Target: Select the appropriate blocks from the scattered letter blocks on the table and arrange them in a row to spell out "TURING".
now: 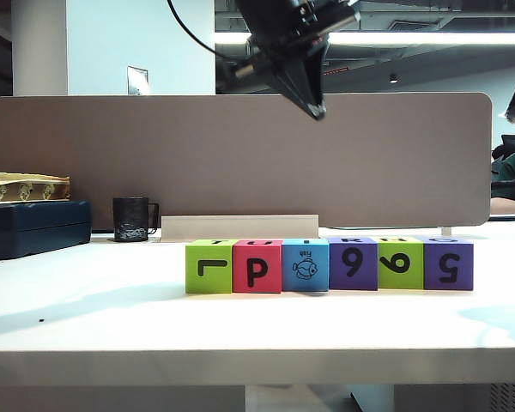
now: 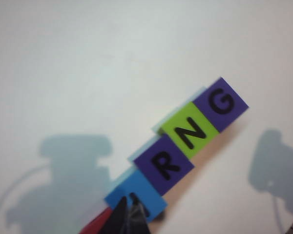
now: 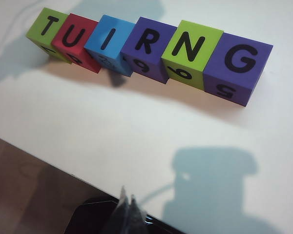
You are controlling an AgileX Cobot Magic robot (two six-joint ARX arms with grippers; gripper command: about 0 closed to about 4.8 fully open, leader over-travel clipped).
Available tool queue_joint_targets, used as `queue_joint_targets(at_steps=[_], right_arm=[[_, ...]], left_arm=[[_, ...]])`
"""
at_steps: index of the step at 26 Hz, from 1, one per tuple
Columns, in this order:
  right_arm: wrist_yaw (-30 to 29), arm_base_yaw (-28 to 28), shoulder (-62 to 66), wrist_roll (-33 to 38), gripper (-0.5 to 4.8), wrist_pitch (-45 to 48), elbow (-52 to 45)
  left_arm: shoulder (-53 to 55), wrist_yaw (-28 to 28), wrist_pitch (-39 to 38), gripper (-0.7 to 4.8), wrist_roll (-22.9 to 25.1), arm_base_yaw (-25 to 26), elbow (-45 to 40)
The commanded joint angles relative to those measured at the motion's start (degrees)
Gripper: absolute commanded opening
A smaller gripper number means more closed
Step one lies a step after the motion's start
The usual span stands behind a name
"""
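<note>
Six letter blocks (image 1: pixel 329 264) are sitting in one straight, touching row on the table (image 1: pixel 86 318), nearer its front edge than its back and a little right of the middle. In the right wrist view their top faces are reading T, U, I, R, N, G: a lime green block (image 3: pixel 47 30), a red block (image 3: pixel 77 41), a blue block (image 3: pixel 109 44), a purple block (image 3: pixel 147 48), a second lime green block (image 3: pixel 191 51) and a second purple block (image 3: pixel 237 67). The front faces seen from the exterior view are showing other marks, among them a fish picture on the blue cube.

The left gripper (image 1: pixel 313 106) is hanging high above the row, over the blue and purple cubes and well apart from them, its dark fingers pinched together with nothing between them. In its own wrist view the tips (image 2: pixel 128 214) are overlapping the blue block's near corner.

The right gripper (image 3: pixel 128 207) is showing only as closed fingertips pointing over the table's edge, well clear of the row and carrying nothing.

Along the back edge a brown-grey divider panel (image 1: pixel 240 154) is standing upright, with a pale strip (image 1: pixel 239 227) lying at its foot. At the back left a black mug (image 1: pixel 131 219) is standing beside a dark blue case (image 1: pixel 34 227), which is bearing a yellowish box (image 1: pixel 26 186). Nothing is lying between the grippers and the blocks.
</note>
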Motion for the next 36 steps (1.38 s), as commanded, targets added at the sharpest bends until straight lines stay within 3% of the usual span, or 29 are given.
queue_joint_targets(at_steps=[1,6,18,23,36], right_arm=[[0.1,0.0,-0.2,-0.2,-0.01,0.6,0.4],[0.1,0.0,-0.2,-0.2,-0.01,0.6,0.4],[0.1,0.0,-0.2,-0.2,-0.01,0.7,0.4],[0.1,0.0,-0.2,-0.2,-0.01,0.8,0.4],[0.1,0.0,-0.2,-0.2,-0.01,1.0,0.4]], left_arm=[[-4.2,-4.8,1.1,-0.05,0.1,0.0,0.3],[-11.6,-11.7,2.8,-0.06,1.7,1.4,0.0],[-19.0,-11.8,7.4,-0.05,1.5,5.8,-2.9],[-27.7,-11.8,20.8,-0.05,1.5,8.7,-18.2],[-51.8,-11.6,29.2,-0.05,0.0,22.0,-51.3]])
